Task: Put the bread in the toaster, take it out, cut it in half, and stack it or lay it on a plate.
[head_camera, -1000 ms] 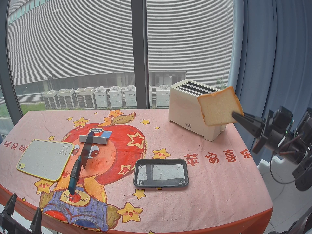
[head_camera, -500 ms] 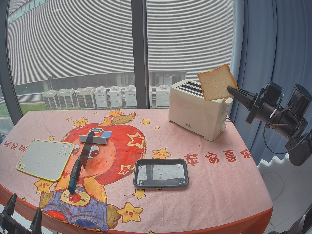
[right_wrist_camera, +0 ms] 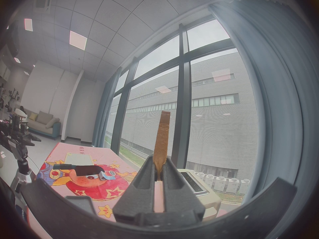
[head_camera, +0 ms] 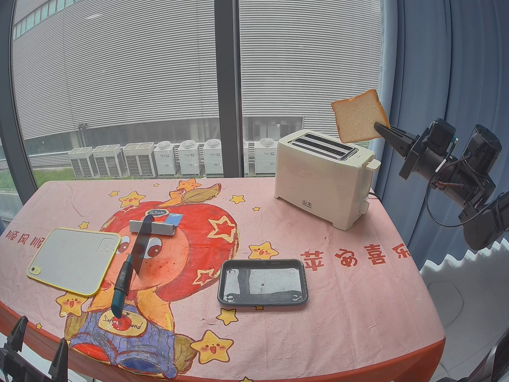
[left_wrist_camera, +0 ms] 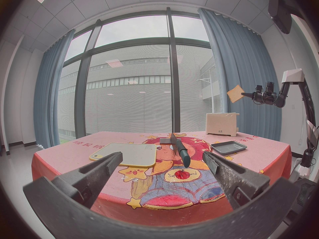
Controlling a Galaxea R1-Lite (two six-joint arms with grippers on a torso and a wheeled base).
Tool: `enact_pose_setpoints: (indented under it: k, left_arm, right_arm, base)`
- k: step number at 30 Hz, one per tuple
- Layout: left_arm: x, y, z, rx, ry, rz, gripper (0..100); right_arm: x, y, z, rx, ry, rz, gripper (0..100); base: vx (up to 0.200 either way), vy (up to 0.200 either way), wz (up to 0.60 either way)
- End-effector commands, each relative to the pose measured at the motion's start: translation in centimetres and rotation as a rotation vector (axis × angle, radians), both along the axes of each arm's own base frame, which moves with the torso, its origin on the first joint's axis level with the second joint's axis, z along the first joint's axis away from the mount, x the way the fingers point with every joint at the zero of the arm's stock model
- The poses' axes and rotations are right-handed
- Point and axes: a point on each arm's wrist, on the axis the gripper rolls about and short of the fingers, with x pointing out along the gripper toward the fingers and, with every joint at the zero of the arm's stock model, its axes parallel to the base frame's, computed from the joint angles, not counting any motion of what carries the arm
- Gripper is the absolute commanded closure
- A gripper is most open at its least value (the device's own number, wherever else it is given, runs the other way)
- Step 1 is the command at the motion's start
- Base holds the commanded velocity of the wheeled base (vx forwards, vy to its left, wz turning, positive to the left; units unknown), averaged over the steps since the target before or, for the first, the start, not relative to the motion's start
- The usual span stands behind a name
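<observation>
**Head view.** My right claw (head_camera: 380, 128) is clamped on the right edge of the pale, brown-crusted square slice of bread (head_camera: 359, 116). The slice hangs in the air above the right end of the cream two-slot plastic toaster (head_camera: 323, 176), clear of its top. It is tilted, with its lower edge sloping and one corner lowest. The toaster stands on the pink cartoon-printed cloth surface (head_camera: 344, 293). The dark rectangular metal plate (head_camera: 263, 262) lies nearer me than the toaster. The dark-bladed, blue-handled knife (head_camera: 127, 271) and the grey, yellow-rimmed cutting board (head_camera: 74, 260) lie well to the toaster's left.

**Left wrist view.** My left claw (left_wrist_camera: 161, 156) is spread wide and empty, by the edge of the surface farthest from the toaster (left_wrist_camera: 221, 124). The slice (left_wrist_camera: 235, 93) appears above the toaster's right side.

**Right wrist view.** The slice (right_wrist_camera: 161, 140) is seen edge-on, upright between the claw's two fingers. The toaster (right_wrist_camera: 206, 196) lies beyond and below it.

**Step in hand, as I judge it:** loading the toaster. To do it well I would:
- level the lower crust;
- turn the slice until it runs along a slot;
- carry it left until it is over that slot rather than over the toaster's end;
- lower it straight down.

I would part the claw only once the lower crust is inside the slot. A release from this height could let the slice tip and land across the top.
</observation>
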Motion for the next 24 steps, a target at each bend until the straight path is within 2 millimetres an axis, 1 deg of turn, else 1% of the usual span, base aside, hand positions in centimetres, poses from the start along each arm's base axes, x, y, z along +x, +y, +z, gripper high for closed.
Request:
enact_pose_setpoints:
  k: [1,5,13,16,19,24]
  left_arm:
    - [0.0,0.0,-0.5,0.000,0.001,0.001,0]
    - [0.0,0.0,-0.5,0.000,0.001,0.001,0]
    - [0.0,0.0,-0.5,0.000,0.001,0.001,0]
    - [0.0,0.0,-0.5,0.000,0.001,0.001,0]
    - [0.0,0.0,-0.5,0.000,0.001,0.001,0]
    - [0.0,0.0,-0.5,0.000,0.001,0.001,0]
  right_arm:
    - [1.5,-0.4,-0.3,-0.001,-0.002,-0.015,100]
    - [2.8,-0.9,-0.2,-0.002,-0.018,-0.026,100]
    - [4.8,-0.9,-0.3,-0.005,-0.031,-0.016,100]
    - [5.1,-0.9,-0.2,-0.009,0.003,-0.018,100]
    - [5.6,-0.8,0.2,-0.012,-0.002,-0.018,100]
    - [6.1,-0.9,0.0,-0.030,0.026,-0.026,100]
  base:
    - [0.000,0.000,0.00]
    - [0.000,0.000,0.00]
    - [0.000,0.000,0.00]
    - [0.000,0.000,0.00]
    - [0.000,0.000,0.00]
    - [0.000,0.000,0.00]
